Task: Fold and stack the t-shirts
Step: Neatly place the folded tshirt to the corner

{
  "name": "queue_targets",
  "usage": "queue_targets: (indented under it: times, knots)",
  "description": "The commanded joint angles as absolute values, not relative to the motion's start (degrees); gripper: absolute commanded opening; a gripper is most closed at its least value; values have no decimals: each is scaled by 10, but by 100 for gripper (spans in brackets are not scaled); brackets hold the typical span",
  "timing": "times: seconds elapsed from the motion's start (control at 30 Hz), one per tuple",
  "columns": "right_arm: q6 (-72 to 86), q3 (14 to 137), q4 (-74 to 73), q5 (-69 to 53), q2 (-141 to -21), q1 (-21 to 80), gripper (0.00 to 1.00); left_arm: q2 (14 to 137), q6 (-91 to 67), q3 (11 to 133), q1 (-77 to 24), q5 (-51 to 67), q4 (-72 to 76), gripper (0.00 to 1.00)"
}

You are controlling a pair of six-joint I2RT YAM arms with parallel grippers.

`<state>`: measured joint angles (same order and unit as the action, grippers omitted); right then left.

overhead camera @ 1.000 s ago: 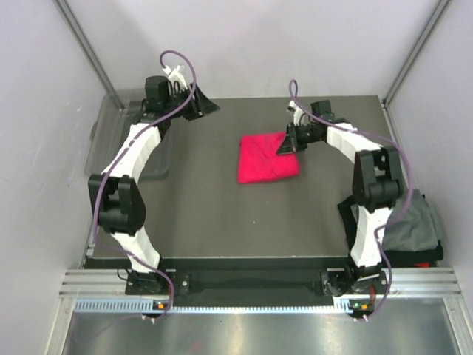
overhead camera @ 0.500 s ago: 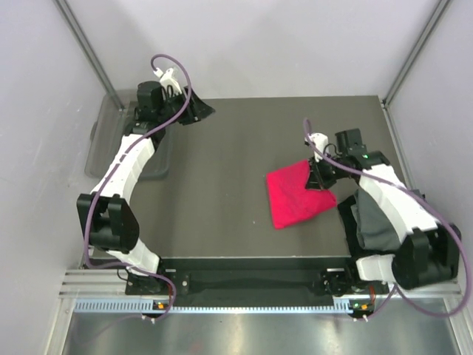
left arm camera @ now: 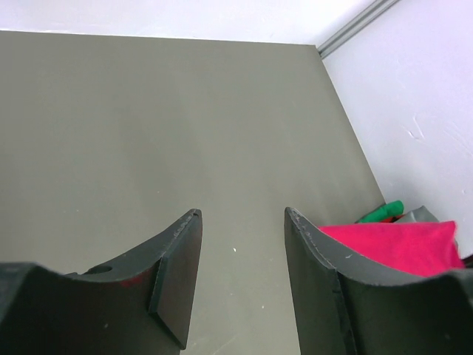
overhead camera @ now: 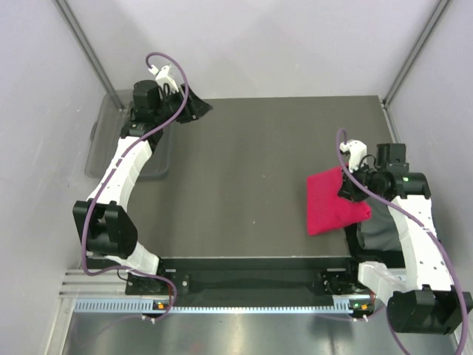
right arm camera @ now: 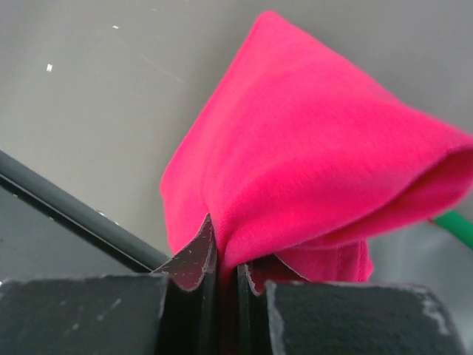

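The folded red t-shirt is hanging at the right edge of the table, pinched between the closed fingers of the right hand and partly covering the dark grey t-shirts. The left hand is hovering wide open and empty, near the clear plastic bin.

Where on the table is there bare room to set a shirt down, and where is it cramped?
The middle and far side of the table are bare, from the left gripper across to the red t-shirt. The near right corner is crowded: the right gripper holds that shirt by the dark t-shirts.
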<state>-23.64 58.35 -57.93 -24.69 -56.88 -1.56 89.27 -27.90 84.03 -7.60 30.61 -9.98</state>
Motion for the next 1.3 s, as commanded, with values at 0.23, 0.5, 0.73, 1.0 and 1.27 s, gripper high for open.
queue_targets:
  times: [0.23, 0.5, 0.73, 1.0, 1.27]
  knots:
    - [-316, 645, -723, -232, -476, -83, 0, 867, -270, 839, -70, 294, -74, 53]
    - [-292, 682, -719, -171, -432, -131, 0, 869, -281, 835, -70, 298, -67, 53]
    - [-289, 692, -717, -167, -439, -169, 0, 861, -288, 823, -70, 303, -60, 53]
    - [-332, 707, -746, -162, -440, -228, 0, 859, -297, 815, -70, 310, -49, 53]
    - [-367, 724, -773, -170, -460, -285, 0, 853, -304, 809, -70, 316, -44, 53]
